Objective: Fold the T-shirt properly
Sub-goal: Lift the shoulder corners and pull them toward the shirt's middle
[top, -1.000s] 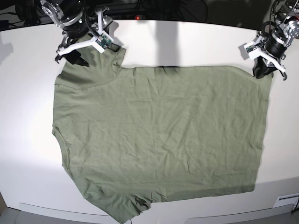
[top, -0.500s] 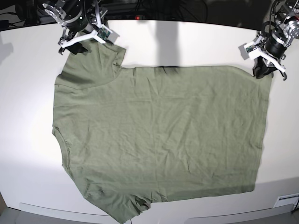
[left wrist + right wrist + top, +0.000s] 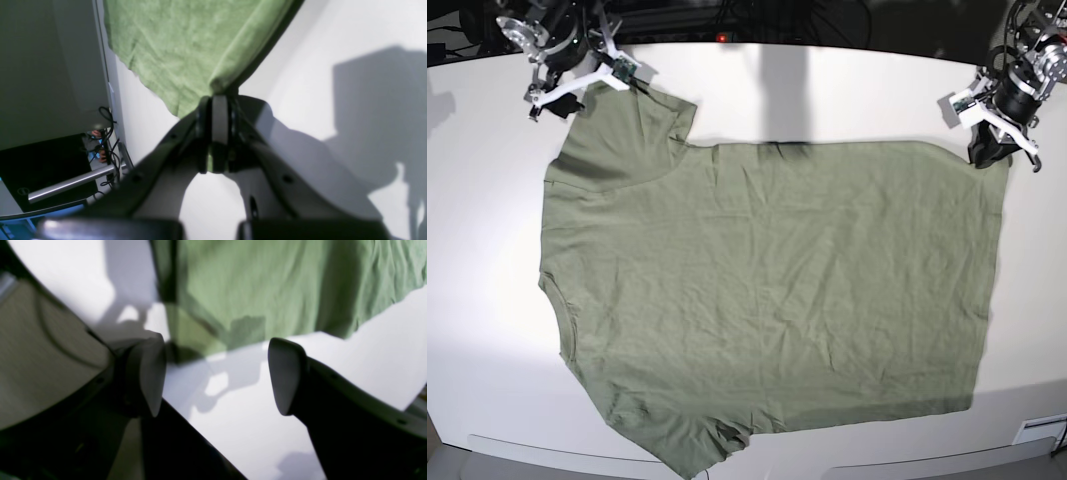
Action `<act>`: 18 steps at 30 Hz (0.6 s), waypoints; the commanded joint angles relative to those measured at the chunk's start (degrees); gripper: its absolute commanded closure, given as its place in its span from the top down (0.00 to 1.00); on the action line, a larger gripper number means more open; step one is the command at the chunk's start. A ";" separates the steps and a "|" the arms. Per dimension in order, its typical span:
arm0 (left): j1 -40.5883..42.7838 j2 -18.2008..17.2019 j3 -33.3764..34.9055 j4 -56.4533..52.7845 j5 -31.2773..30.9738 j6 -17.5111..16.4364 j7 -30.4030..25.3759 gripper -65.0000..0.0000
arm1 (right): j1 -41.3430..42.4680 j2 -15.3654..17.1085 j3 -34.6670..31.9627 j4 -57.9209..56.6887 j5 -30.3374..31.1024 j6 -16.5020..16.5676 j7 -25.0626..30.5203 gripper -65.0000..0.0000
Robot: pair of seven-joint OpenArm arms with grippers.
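The sage-green T-shirt lies spread flat and wrinkled on the white table, neck side toward the left and hem toward the right. My left gripper is shut on the shirt's far right hem corner. In the left wrist view its jaws are pressed together on a fold of the green cloth. My right gripper hovers at the far left sleeve. In the right wrist view it is open and empty, with the sleeve edge just beyond its fingertips.
Dark cables and equipment run behind the table's far edge. The table's front edge is close below the shirt's lower sleeve. A metal bar and cables show beside the table in the left wrist view.
My right gripper has moved to the left, off the sleeve toward the table's far left corner. The left gripper and the shirt have not moved.
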 commanded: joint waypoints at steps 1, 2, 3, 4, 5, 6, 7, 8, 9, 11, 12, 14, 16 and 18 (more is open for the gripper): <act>1.90 -0.02 0.87 -2.58 2.89 -4.79 4.39 0.00 | -0.20 1.11 0.26 0.46 -0.96 0.11 -0.68 0.72; 1.90 -0.02 0.87 -2.60 2.89 -4.79 4.39 0.00 | -0.20 1.44 0.26 0.46 -0.96 0.11 -0.37 0.71; 1.90 -0.02 0.87 -2.58 2.89 -4.79 4.37 0.00 | -0.20 1.57 0.26 0.46 -0.98 0.13 -0.04 0.70; 1.90 -0.02 0.87 -2.58 2.89 -4.79 4.37 0.00 | -0.20 1.57 0.26 0.46 -0.96 0.13 0.31 0.70; 1.90 -0.02 0.87 -2.60 2.89 -4.79 4.37 0.00 | -0.20 1.57 0.24 0.35 -0.96 0.11 0.98 0.69; 1.90 -0.02 0.87 -2.60 2.89 -4.79 4.35 0.00 | -0.20 1.55 0.24 0.04 -0.98 0.11 2.05 0.68; 1.90 -0.02 0.87 -2.60 2.89 -4.79 4.35 0.00 | -0.15 1.55 0.24 -0.61 -0.98 0.09 3.63 0.67; 1.90 -0.02 0.87 -2.58 2.89 -4.79 4.37 0.00 | -0.02 1.55 0.24 -1.60 -0.98 0.07 5.57 0.66; 1.90 -0.02 0.87 -2.58 2.89 -4.79 4.37 0.00 | 0.02 1.55 0.24 -2.91 -0.98 0.02 7.61 0.66; 1.90 -0.02 0.87 -2.58 2.89 -4.79 4.37 0.00 | -0.02 1.55 0.24 -5.68 -1.01 0.04 10.51 0.66; 1.90 -0.02 0.87 -2.58 2.86 -4.79 4.37 0.00 | -0.02 1.55 0.24 -6.97 -1.03 0.04 10.91 0.66; 1.90 -0.02 0.87 -2.58 2.89 -4.79 4.37 0.00 | -0.02 1.55 0.24 -8.98 -2.08 -0.26 10.86 0.66; 1.88 -0.02 0.87 -2.58 2.89 -4.79 4.35 0.00 | -0.04 1.55 0.24 -9.92 -3.80 -0.59 10.91 0.66; 1.90 -0.02 0.87 -2.58 2.86 -4.79 4.35 0.00 | -0.04 1.55 0.24 -9.94 -4.00 -0.57 10.91 0.66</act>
